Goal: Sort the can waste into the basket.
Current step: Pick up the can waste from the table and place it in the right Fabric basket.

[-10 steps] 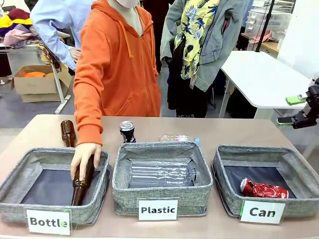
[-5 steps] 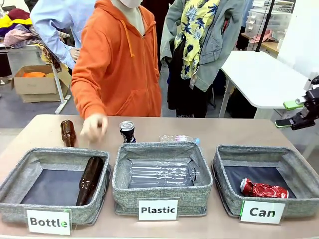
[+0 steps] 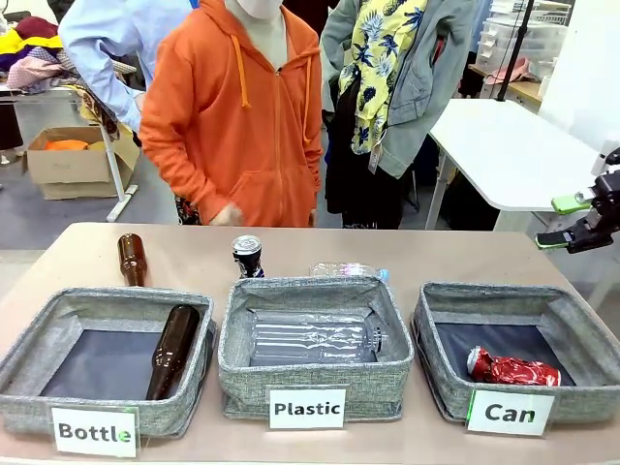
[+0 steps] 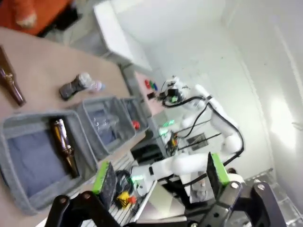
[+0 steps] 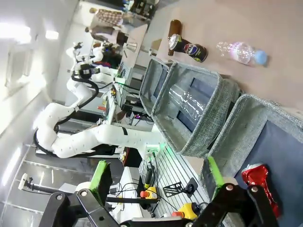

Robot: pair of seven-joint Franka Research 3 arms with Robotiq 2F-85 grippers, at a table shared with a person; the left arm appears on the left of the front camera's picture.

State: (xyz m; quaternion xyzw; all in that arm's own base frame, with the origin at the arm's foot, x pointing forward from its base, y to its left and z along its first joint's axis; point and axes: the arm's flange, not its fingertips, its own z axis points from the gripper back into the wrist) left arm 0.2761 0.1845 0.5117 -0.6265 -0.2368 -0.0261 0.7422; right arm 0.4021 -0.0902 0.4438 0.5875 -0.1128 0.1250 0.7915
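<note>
— So, where do the cans sit?
— Red can point(image 3: 513, 369) lies crushed on the floor of the Can basket point(image 3: 504, 294). Dark can point(image 3: 247, 257) stands upright on the table point(image 3: 446, 254), just behind the far rim of the Plastic basket point(image 3: 315, 288), with a clear bottle point(image 3: 344, 269) lying near it.
— And the claws?
— Both wide, both empty. Right claw point(image 3: 567, 218) hangs off the table's right edge, well apart from the dark can. Left claw point(image 4: 158, 172) hangs off the table's left side, pointing nearly level across past the baskets.
— How should the pick go?
— The dark can is the one to fetch, I'd say. Come down from above with the jaws straddling its body below the silver rim. Keep off the clear bottle, which would likely roll at a nudge. Squeeze gently, since thin metal dents and slips. Lift well over the Plastic basket's wall, then let go low inside the Can basket beside the red can.
— Any risk?
— A person point(image 3: 232, 126) stands close at the far side, so mind their hands.
</note>
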